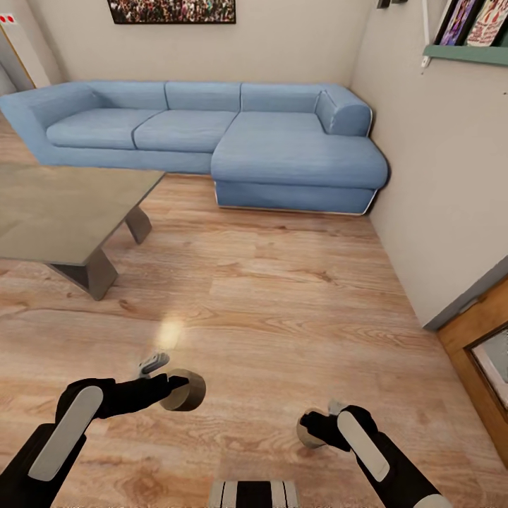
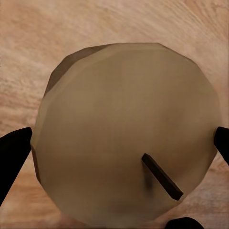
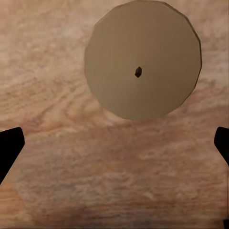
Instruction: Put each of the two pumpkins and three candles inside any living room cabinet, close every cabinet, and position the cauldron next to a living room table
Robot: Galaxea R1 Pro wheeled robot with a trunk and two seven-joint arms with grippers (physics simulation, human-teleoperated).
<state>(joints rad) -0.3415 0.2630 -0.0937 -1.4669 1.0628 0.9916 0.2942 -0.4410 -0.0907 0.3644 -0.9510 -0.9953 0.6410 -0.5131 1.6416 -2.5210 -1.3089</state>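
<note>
Our left tool grips one candle; the right tool, spread wide, hangs above another candle standing upright on the floor.

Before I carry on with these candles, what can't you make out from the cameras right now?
- Right gripper, head view: its fingers cover most of the candle below; contact unclear.
- Coffee table, head view: cut off by the left edge.
- Wooden unit, head view: cropped at the right edge; open or closed unclear.

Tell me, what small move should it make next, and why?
Probably lower the right claw over the candle on the floor and close on it. That claw looks open with the candle lying free ahead of its tips, while the left claw already grips the other candle.
</note>
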